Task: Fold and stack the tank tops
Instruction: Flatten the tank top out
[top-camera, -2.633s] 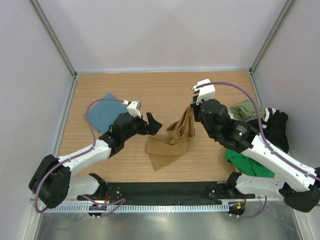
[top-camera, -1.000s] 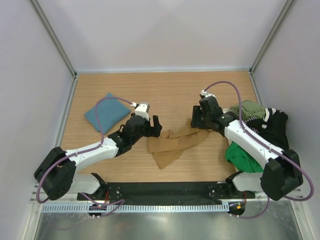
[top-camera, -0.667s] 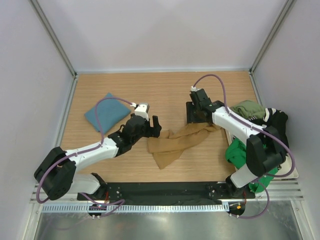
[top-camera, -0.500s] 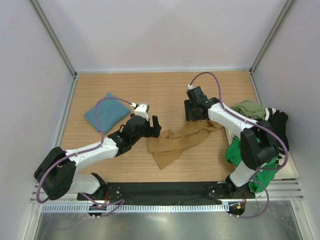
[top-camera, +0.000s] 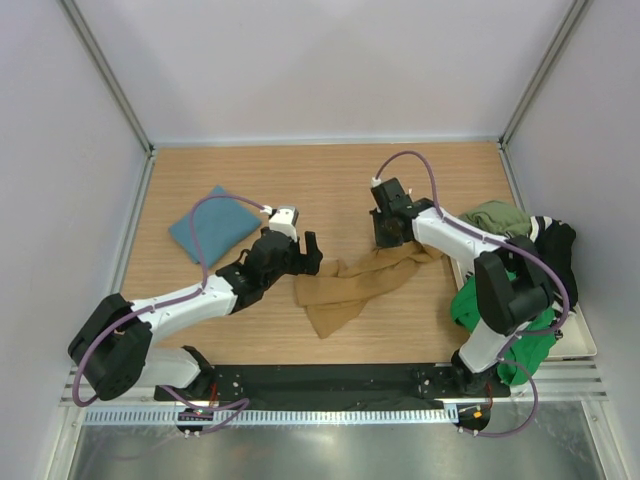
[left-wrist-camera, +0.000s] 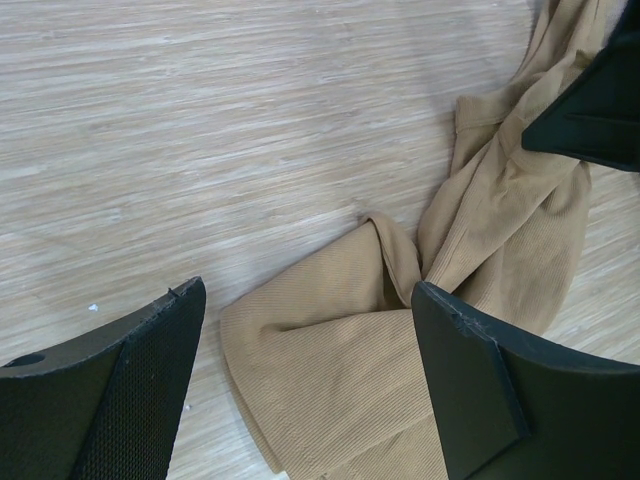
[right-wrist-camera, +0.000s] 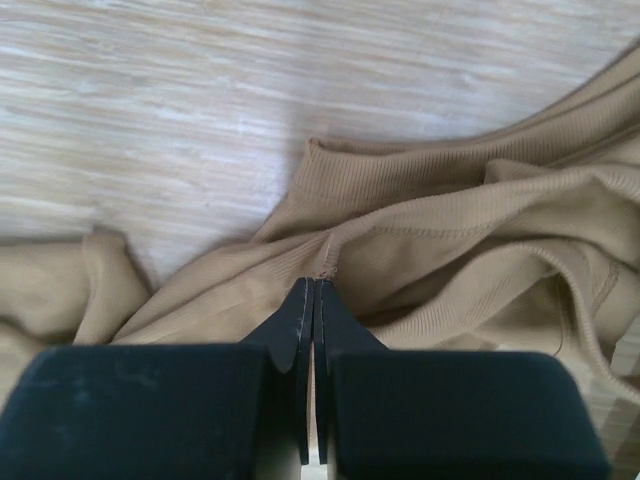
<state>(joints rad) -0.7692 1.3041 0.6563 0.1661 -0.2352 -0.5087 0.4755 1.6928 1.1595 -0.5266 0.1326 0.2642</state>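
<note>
A crumpled tan tank top (top-camera: 350, 285) lies mid-table. My left gripper (top-camera: 308, 250) hovers open just over its left end; in the left wrist view the fingers (left-wrist-camera: 305, 300) straddle the tan cloth (left-wrist-camera: 330, 350) without touching it. My right gripper (top-camera: 388, 238) is down at the top's upper right end. In the right wrist view its jaws (right-wrist-camera: 315, 280) are shut, pinching a seam fold of the tan cloth (right-wrist-camera: 450, 240). A teal tank top (top-camera: 212, 225) lies folded at the left.
A heap of tops sits at the right edge: green (top-camera: 490, 325), olive (top-camera: 495, 217) and black (top-camera: 550, 250). Metal frame posts and grey walls close in the wooden table (top-camera: 320, 175). The right arm's purple cable loops above it.
My right gripper moved left and back along the tan top's upper end, lowered and shut on the cloth. The left arm stayed put, still open.
</note>
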